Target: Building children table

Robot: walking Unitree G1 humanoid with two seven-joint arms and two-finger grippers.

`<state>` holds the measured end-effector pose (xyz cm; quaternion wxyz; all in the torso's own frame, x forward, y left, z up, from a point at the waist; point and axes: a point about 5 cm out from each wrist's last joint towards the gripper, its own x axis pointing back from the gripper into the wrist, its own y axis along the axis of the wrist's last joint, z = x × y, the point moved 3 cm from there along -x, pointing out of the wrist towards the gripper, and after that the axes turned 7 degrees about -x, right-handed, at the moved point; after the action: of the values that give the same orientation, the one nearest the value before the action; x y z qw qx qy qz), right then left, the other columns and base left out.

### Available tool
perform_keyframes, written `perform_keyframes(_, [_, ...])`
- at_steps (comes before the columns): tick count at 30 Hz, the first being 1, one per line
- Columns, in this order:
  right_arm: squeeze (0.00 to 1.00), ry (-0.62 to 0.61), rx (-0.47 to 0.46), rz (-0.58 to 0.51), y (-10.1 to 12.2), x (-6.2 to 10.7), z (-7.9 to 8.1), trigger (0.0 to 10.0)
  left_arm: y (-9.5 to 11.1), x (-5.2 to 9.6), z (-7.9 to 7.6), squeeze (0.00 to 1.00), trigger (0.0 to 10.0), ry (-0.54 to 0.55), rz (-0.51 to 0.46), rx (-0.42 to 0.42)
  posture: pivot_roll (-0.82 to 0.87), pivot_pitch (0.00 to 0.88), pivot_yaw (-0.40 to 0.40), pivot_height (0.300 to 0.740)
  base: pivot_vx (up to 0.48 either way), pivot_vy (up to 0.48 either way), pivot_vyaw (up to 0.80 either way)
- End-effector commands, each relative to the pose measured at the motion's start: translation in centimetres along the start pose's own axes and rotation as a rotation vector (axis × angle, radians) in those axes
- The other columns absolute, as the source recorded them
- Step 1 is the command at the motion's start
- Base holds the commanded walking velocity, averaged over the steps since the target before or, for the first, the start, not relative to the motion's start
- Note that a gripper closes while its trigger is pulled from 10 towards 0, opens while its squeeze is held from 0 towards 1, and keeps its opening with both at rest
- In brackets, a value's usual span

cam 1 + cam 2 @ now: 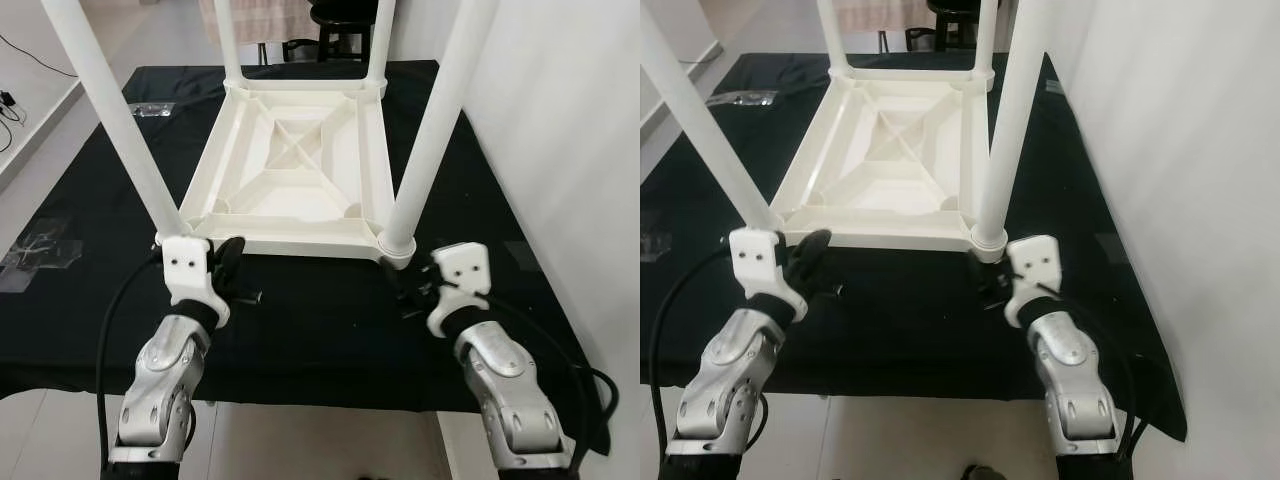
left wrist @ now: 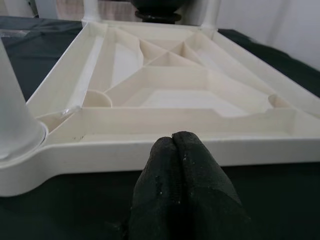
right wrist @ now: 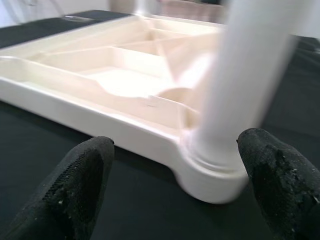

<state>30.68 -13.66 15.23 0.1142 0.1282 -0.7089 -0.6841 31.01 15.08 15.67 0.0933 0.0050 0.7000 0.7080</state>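
The white plastic table (image 1: 300, 170) lies upside down on the black-covered desk (image 1: 330, 330), its four legs pointing up. The left pincer (image 2: 175, 150), fingers pressed together, sits just before the table's near rim beside the near-left leg (image 1: 120, 120). The right pincer (image 3: 175, 165), fingers apart, faces the near-right leg (image 3: 245, 80).

A black cloth (image 1: 330, 330) covers the work surface and hangs over its near edge. Beyond the far edge stands a dark stool or chair (image 1: 335, 25), only partly seen. A plain white wall (image 1: 570, 120) rises along the right side. On the left, a pale tiled floor (image 1: 40, 160) shows; clear plastic packaging (image 1: 35, 250) lies near the cloth's left edge, and another clear plastic bag (image 1: 150, 109) rests on the cloth's far left corner.
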Motion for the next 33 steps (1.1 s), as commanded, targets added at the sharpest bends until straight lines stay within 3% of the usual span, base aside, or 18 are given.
perform_keyframes(1, [0.50,0.008,-0.016,0.007,-0.1,0.2,0.2,10.0,-0.5,0.5,0.3,0.00,10.0,0.000,0.028,-0.043,-0.03,0.145,0.007,0.740,0.000,0.000,0.00])
perform_keyframes(2, [0.34,0.011,-0.021,0.007,-0.1,0.3,0.3,10.0,-0.7,0.7,0.3,0.00,10.0,-0.005,0.035,-0.059,-0.03,0.146,0.007,0.740,0.000,0.000,0.00])
perform_keyframes(3, [0.11,0.013,-0.025,0.009,0.0,0.3,0.3,10.0,-0.8,0.9,0.2,0.00,10.0,-0.007,0.040,-0.066,-0.03,0.146,0.007,0.740,0.000,0.000,0.00])
perform_keyframes(5, [0.11,0.017,-0.028,0.011,-0.1,0.4,0.4,10.0,-1.0,1.2,0.2,0.00,10.0,-0.009,0.052,-0.077,-0.03,0.147,0.007,0.740,0.000,0.000,0.00])
perform_keyframes(6, [0.00,0.021,-0.030,0.014,-0.2,0.5,0.6,10.0,-1.3,1.5,0.3,0.00,10.0,-0.008,0.070,-0.083,-0.03,0.146,0.007,0.740,0.000,0.000,0.00])
perform_keyframes(10, [0.00,0.025,-0.031,0.017,-0.2,0.5,0.7,10.0,-1.8,1.7,0.3,0.00,10.0,-0.004,0.098,-0.093,-0.03,0.145,0.006,0.740,0.000,0.000,0.00])
perform_keyframes(33, [0.00,0.008,-0.032,0.032,-0.7,-0.3,0.4,10.0,-2.4,1.9,-0.5,0.00,10.0,-0.061,0.138,-0.119,0.00,0.127,0.006,0.740,0.000,0.480,0.00])
